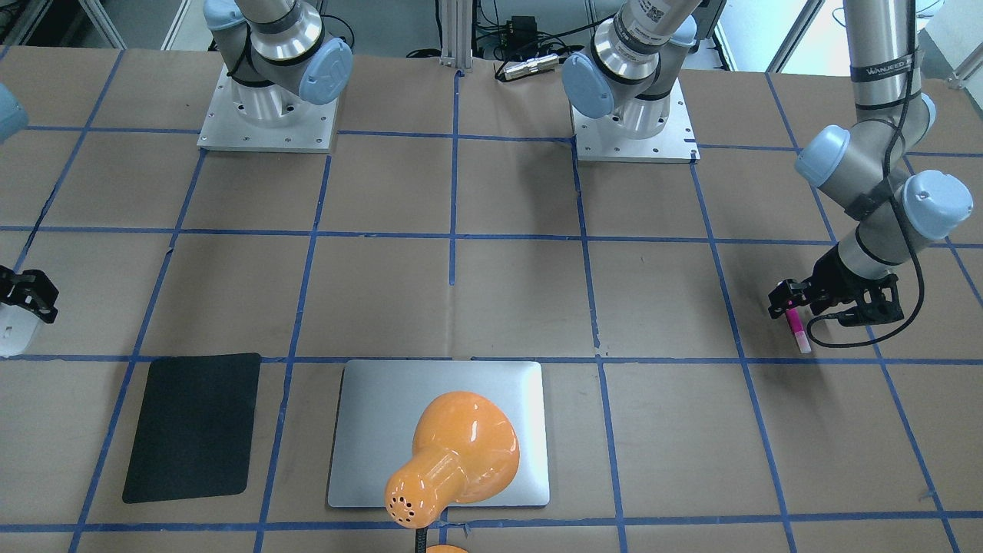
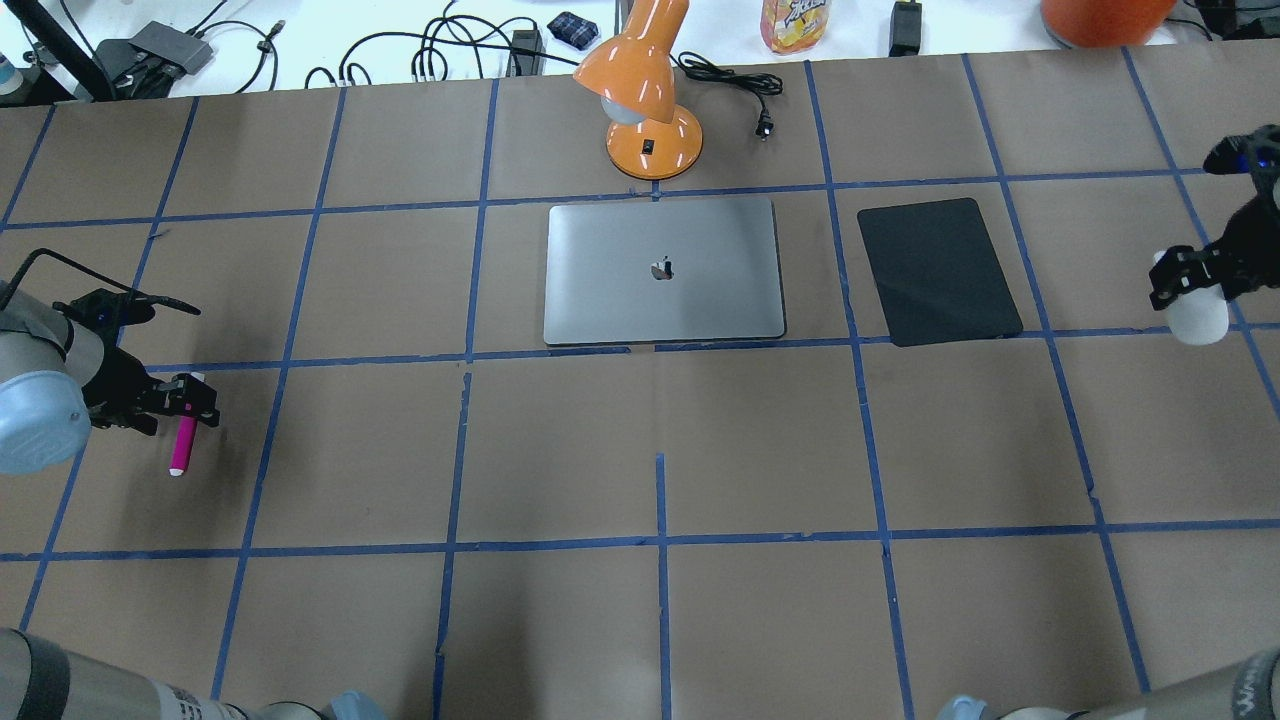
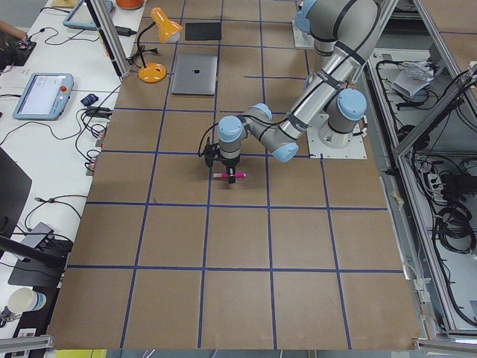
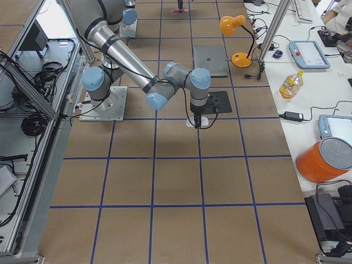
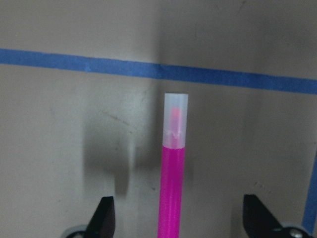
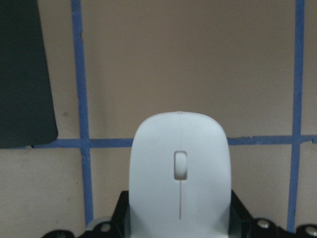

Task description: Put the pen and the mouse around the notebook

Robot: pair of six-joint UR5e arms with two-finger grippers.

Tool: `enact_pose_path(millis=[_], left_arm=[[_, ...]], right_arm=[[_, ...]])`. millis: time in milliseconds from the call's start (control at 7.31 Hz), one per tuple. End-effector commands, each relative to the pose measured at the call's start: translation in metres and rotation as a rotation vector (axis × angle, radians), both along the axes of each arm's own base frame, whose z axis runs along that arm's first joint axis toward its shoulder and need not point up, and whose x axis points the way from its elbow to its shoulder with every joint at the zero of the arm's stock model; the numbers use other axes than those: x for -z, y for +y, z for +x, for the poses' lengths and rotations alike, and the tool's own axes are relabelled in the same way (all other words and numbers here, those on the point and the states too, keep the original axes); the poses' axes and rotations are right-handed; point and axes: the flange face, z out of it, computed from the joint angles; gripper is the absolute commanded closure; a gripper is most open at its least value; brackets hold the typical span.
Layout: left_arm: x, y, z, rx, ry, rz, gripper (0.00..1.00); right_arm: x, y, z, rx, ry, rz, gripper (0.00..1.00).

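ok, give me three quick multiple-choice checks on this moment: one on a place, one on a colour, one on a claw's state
1. In the overhead view, where is the black mat relative to the notebook?
A. On top of it
B. To its right, apart
C. To its left, touching

2. What colour is the body of the pen?
A. Green
B. Black
C. Magenta

3. How is the left claw set?
A. Open, a finger on each side of the pen, neither touching it
B. Shut on the pen
C. Shut, with nothing in it

Answers:
1 B: bare table shows between the mat and the notebook.
2 C: the left wrist view shows a magenta body with a pale cap.
3 A: the left wrist view shows a gap between the pen and each fingertip.
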Motion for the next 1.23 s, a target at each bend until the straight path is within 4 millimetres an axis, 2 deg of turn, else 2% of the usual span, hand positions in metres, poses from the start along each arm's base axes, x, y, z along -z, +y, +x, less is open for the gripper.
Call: enact_pose_path(millis=[0, 137, 274, 411, 547, 684, 821, 958, 1095], left_arm=[[0.002, 0.000, 0.001, 0.002, -0.002, 0.004, 0.39], [0.002, 0.000, 0.002, 0.001, -0.003, 0.003, 0.50], [0.002, -0.001, 0.002, 0.001, -0.003, 0.003, 0.63], [0.004, 0.000, 0.002, 0.008, -0.003, 0.007, 0.68], [0.005, 0.000, 0.002, 0.010, -0.001, 0.009, 0.69], [0.005, 0.000, 0.002, 0.013, 0.000, 0.011, 0.69], [0.007, -0.001, 0.002, 0.015, 0.001, 0.014, 0.90], [0.007, -0.002, 0.003, 0.012, -0.003, 0.017, 1.00], [0.004, -0.003, 0.006, 0.003, -0.006, 0.018, 1.00]], right_arm=[[-0.029, -0.069, 0.065, -0.094, 0.007, -0.017, 0.46], [-0.016, -0.085, 0.095, -0.098, -0.007, -0.007, 0.46], [0.016, -0.098, 0.131, -0.041, -0.042, 0.028, 0.46], [0.027, -0.101, 0.164, -0.047, -0.051, 0.042, 0.48], [0.045, -0.102, 0.179, -0.067, -0.072, 0.062, 0.49], [0.065, -0.108, 0.187, -0.078, -0.076, 0.058, 0.49], [0.087, -0.109, 0.189, -0.040, -0.079, 0.068, 0.49], [0.102, -0.108, 0.190, -0.006, -0.080, 0.070, 0.49], [0.115, -0.103, 0.191, -0.004, -0.081, 0.074, 0.49]])
